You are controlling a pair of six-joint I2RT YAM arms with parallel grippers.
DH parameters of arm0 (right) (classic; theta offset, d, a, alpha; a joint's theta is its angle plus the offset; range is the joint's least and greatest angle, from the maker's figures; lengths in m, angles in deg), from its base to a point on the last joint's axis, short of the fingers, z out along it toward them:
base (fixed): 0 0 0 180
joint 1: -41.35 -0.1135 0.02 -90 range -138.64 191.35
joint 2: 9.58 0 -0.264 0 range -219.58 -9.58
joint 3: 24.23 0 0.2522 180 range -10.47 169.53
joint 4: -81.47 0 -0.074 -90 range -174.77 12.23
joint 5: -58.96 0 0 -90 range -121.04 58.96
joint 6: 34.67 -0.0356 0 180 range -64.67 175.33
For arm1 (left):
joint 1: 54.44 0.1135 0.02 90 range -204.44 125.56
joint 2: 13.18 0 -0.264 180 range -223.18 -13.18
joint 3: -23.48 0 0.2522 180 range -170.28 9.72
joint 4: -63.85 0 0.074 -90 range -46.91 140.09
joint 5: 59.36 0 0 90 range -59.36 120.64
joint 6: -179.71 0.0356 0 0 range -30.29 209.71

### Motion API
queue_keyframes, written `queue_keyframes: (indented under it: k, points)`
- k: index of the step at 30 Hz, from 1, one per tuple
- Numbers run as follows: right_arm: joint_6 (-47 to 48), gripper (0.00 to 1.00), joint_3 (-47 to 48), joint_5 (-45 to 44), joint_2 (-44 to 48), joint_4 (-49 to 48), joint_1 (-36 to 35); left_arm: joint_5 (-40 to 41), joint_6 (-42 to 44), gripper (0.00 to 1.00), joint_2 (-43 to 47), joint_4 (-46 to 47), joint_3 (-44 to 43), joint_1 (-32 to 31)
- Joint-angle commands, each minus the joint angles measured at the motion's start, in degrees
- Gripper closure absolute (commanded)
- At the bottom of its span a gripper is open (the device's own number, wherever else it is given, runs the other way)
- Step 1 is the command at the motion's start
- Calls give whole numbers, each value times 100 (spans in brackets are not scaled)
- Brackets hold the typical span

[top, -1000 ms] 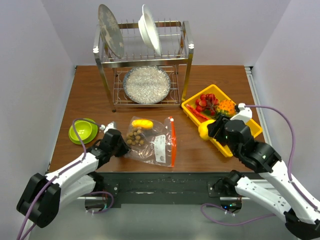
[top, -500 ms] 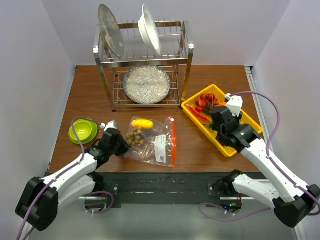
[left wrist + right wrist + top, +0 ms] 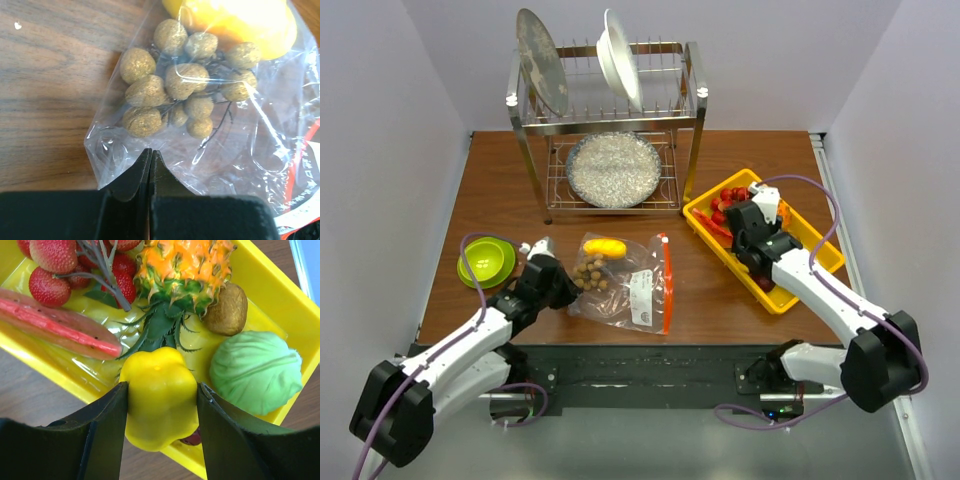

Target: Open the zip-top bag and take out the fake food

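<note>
We look down on a brown wooden table (image 3: 500, 180) between pale walls. At the left sits a green bowl (image 3: 486, 261). Near it, the left fingers (image 3: 142, 170) are pressed shut, pinching the left corner of the zip-top bag (image 3: 635, 285). The bag lies at mid-table with a cluster of brown balls (image 3: 170, 95) and a yellow-orange mango (image 3: 240, 25) inside, and its orange-red zipper strip (image 3: 666, 280) runs along the right edge. Further right, the right fingers (image 3: 107, 420) clamp a yellow bell pepper (image 3: 159, 405) over the yellow tray (image 3: 820, 255), which holds strawberries (image 3: 50, 260), a kiwi-like piece (image 3: 227, 310) and a green cabbage (image 3: 255, 370).
</note>
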Motion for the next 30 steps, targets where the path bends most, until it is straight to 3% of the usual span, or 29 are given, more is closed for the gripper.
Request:
queue_keyframes:
  k: [1, 5, 15, 30]
  points:
    - [-99, 48, -100, -19, -373, -75, -33, -19, 163, 100, 100, -56, -321, -1]
    - [-99, 46, -171, -55, -383, -66, -42, 7, 189, 100, 100, -109, -400, -1]
    - [-28, 20, 4, 227, -638, -49, -41, -54, 312, 100, 56, -136, -549, -1]
    - [24, 9, 541, 200, 364, 970, -41, -265, 708, 79, -6, -127, -944, -1]
